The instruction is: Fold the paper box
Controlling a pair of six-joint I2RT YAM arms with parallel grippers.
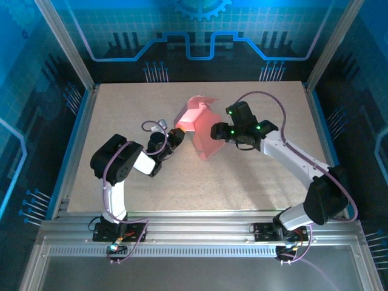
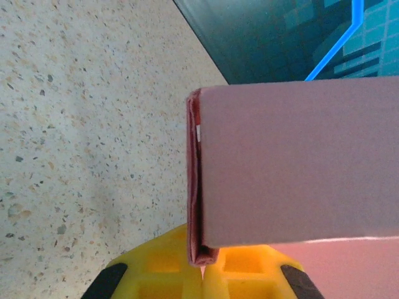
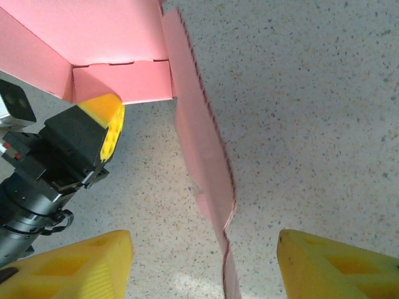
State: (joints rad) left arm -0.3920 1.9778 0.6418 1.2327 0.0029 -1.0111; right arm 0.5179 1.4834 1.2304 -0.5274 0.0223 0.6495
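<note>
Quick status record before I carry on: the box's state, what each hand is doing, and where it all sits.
box: pink paper box, partly folded, panels standing up
place: near the middle of the table
left hand: shut, pinching the box's left edge
right hand: open, straddling a loose flap, no contact seen
fold: not finished

It's a robot lab cell: the left arm and the right arm, 2 in all, bolted to slotted aluminium rails, a speckled tabletop fenced by metal posts, and blue wall panels printed with circuit lines and a gear.
</note>
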